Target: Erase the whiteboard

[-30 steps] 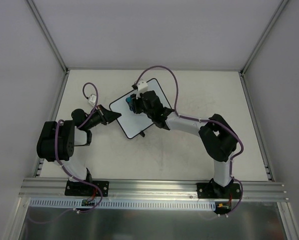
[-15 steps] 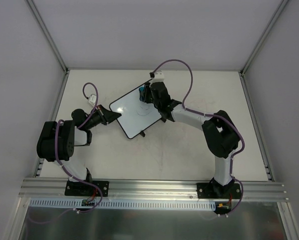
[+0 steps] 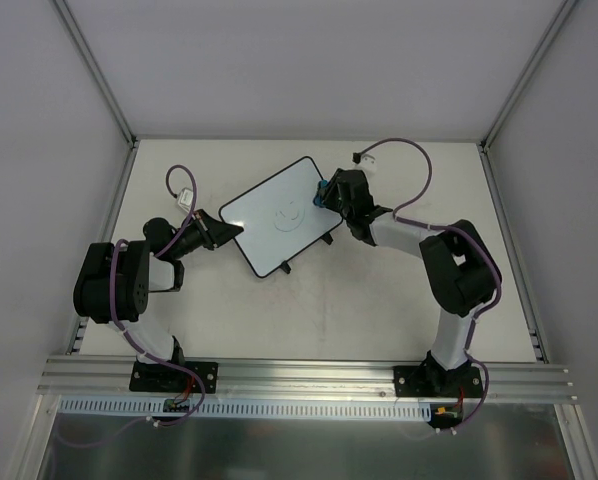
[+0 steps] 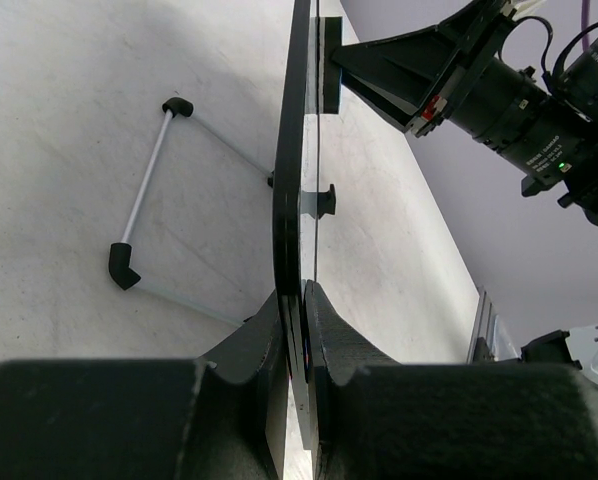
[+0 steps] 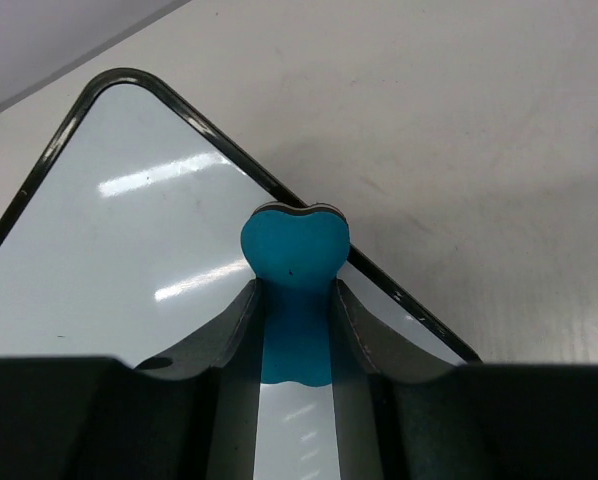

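The whiteboard [image 3: 269, 225] lies tilted at the table's middle, and a faint circular doodle [image 3: 290, 213] shows on it. My left gripper [image 3: 235, 231] is shut on the board's left corner. In the left wrist view the whiteboard [image 4: 293, 170] runs edge-on out of the left gripper [image 4: 301, 325]. My right gripper [image 3: 327, 192] is shut on the blue eraser [image 3: 321, 193] at the board's right edge. In the right wrist view the eraser [image 5: 294, 255] sticks out of the right gripper [image 5: 296, 292] over the black frame of the whiteboard [image 5: 119, 230].
Two small black feet [image 3: 285, 268] stick out from the board's near edge. A thin wire stand [image 4: 147, 195] with black ends shows behind the board. Grey walls and metal posts [image 3: 97, 70] enclose the table. A metal rail [image 3: 309, 375] runs along the near edge.
My right gripper has carried the eraser rightwards across the board, from its left-middle to its right edge. The faint doodle is now uncovered. The left arm has not moved.
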Robot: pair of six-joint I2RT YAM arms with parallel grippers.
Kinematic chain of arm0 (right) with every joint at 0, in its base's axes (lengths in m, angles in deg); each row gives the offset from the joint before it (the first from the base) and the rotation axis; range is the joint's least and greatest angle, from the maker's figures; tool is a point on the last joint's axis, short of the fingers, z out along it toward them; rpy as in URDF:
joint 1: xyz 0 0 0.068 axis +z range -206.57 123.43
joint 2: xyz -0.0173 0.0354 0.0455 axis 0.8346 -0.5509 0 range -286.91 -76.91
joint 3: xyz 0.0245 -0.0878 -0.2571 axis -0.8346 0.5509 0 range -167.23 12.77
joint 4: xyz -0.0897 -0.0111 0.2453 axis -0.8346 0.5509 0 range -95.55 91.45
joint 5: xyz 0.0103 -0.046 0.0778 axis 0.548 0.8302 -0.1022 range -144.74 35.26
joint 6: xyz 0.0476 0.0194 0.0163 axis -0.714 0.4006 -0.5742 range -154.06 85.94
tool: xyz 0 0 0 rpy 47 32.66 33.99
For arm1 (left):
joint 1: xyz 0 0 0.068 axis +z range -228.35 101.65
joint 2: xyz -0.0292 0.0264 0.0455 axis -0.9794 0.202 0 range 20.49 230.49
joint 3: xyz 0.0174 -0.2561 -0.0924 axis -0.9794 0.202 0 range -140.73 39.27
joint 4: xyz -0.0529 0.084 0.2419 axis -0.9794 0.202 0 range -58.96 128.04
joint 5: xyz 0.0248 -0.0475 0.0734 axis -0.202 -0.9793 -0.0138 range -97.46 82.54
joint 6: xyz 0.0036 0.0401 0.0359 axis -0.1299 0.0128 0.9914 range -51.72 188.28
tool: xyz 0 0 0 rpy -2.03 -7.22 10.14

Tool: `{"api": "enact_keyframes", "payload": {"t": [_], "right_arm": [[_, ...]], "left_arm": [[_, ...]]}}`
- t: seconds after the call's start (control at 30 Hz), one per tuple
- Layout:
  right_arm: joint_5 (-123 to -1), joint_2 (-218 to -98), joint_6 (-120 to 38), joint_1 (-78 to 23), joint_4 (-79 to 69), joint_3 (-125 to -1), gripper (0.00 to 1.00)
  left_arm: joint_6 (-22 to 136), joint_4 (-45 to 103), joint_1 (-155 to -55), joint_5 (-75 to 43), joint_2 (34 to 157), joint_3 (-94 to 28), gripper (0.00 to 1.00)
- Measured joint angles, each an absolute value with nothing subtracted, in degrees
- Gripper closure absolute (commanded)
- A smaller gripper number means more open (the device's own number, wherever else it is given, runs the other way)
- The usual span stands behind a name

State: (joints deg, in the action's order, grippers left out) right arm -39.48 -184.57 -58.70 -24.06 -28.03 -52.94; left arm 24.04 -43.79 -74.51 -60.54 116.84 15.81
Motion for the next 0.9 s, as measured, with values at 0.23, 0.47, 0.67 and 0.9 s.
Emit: {"api": "enact_keyframes", "payload": {"t": [0.23,0.47,0.67,0.9], "right_arm": [[-40.70,-184.07,-60.01,-25.00,-31.14,-50.36,1.00],[-41.92,-184.07,-57.63,-24.78,-31.53,-50.45,1.00],[-38.64,-184.13,-48.85,-21.09,-28.88,-53.29,1.00],[-39.37,-184.40,-40.17,-13.70,-27.79,-56.31,1.00]], "left_arm": [[24.01,-44.12,-74.51,-60.84,116.84,15.81,1.00],[23.99,-44.12,-74.51,-60.95,116.84,15.81,1.00],[24.01,-44.12,-74.51,-61.02,116.84,15.98,1.00],[24.08,-44.07,-74.49,-60.99,116.82,16.07,1.00]]}}
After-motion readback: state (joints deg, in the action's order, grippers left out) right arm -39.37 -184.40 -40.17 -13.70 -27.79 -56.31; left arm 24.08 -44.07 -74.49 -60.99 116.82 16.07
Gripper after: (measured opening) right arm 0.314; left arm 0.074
